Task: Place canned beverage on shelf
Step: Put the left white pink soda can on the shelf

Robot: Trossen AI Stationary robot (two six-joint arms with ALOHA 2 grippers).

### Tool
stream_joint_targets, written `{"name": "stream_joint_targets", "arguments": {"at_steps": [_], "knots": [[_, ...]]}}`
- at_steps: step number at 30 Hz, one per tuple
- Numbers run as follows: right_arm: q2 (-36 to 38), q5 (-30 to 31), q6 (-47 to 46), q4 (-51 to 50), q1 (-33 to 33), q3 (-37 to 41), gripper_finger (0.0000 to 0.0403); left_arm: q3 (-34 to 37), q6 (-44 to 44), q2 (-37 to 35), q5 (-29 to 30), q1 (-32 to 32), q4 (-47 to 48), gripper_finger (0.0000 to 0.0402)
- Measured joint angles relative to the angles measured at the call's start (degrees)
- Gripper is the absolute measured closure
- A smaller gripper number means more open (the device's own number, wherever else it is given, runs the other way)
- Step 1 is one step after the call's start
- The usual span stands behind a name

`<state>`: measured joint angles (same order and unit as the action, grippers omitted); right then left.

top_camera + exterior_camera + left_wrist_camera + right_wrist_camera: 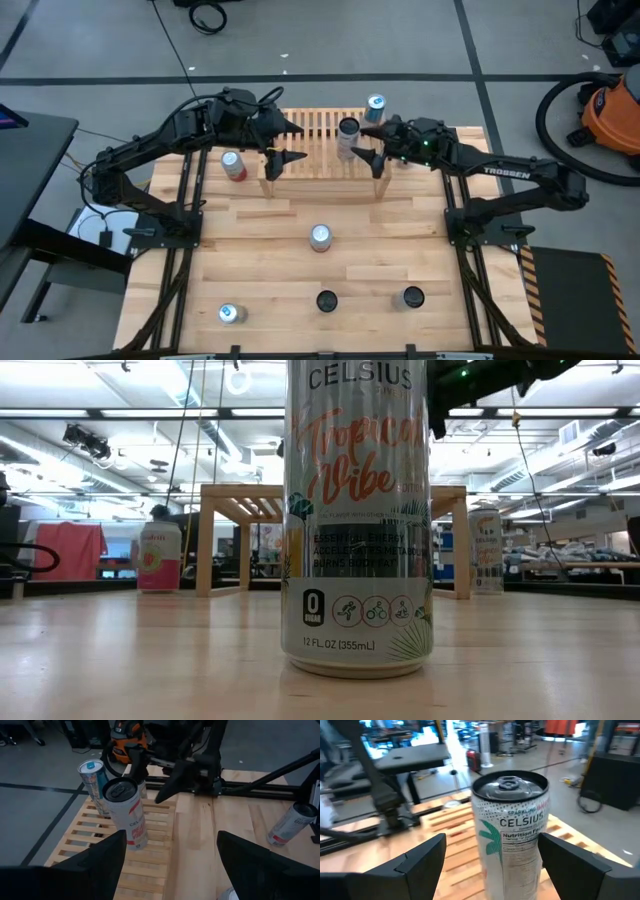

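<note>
— What does the can right in front of the low camera say?

— "CELSIUS" across the top, then "Tropical Vibe" in orange script, a "0 SUGAR" badge and "12 FL. OZ (355mL)" at the bottom. That is the dark-topped can [360,520] near the middle of the front edge. Behind it, under the arms, stands the shelf [235,510], pale wood with a slatted top, at the far side.

— And the can on the shelf?

— A white can [348,130] stands upright on the slats toward the shelf's right end. The right wrist camera reads "SPARKLING", "CELSIUS" and "Nutrition Facts" on it, with a green palm print. A blue-topped can [375,105] stands just beyond it at the shelf's far right corner.

— Where are the arms?

— Both reach in over the shelf from opposite sides. The right tool [372,150] is next to the white can, fingers spread apart on either side of it, not clamped; the can stands on its own. "TROSSEN" is printed on that arm's forearm. The left tool [285,145] hangs over the shelf's left part, fingers also apart, holding nothing.

— Other cans?

— A red and white one [233,165] to the left of the shelf, a silver-topped one in the middle of the worktop, and two near the front edge: a silver-topped one [231,314] at the left and a dark-topped one further right. Their labels I cannot read.
</note>
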<state>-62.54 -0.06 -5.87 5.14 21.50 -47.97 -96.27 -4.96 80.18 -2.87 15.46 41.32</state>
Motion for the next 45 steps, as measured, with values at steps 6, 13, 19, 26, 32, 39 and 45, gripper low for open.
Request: {"name": "stream_joint_targets", "arguments": {"at_steps": [6, 13, 19, 26, 32, 39, 45], "knots": [[3.65, -0.20, -0.65, -5.84, 0.00, 0.00, 0.0083, 0.00, -0.19, 0.00, 0.00, 0.00, 0.00, 0.0088], [4.22, -1.42, -1.89, -10.93, -1.09, 0.02, 0.0134, 0.00, -0.23, 0.00, 0.00, 0.00, 0.00, 0.0088], [1.80, -1.20, -1.59, -11.07, -2.65, 0.02, 0.0227, 0.00, -0.25, 0.00, 0.00, 0.00, 0.02, 0.0088], [-1.00, 0.29, -1.49, -10.41, -3.58, 0.02, 0.0343, 0.00, -0.30, 0.00, 0.02, 0.00, 0.02, 0.0088], [-1.31, 3.06, -0.64, -10.34, -4.23, 0.04, 0.0391, 0.00, -0.35, 0.00, 0.01, 0.00, 0.04, 0.0088], [-1.97, 3.43, -0.53, -8.92, -4.52, 0.04, 0.0398, 0.00, -0.71, 0.00, 0.02, 0.00, 0.02, 0.0088], [-2.01, 3.43, -0.50, -9.04, -4.50, 0.04, 0.0396, 0.00, -0.73, 0.00, 0.02, 0.00, 0.00, 0.0088]]}}
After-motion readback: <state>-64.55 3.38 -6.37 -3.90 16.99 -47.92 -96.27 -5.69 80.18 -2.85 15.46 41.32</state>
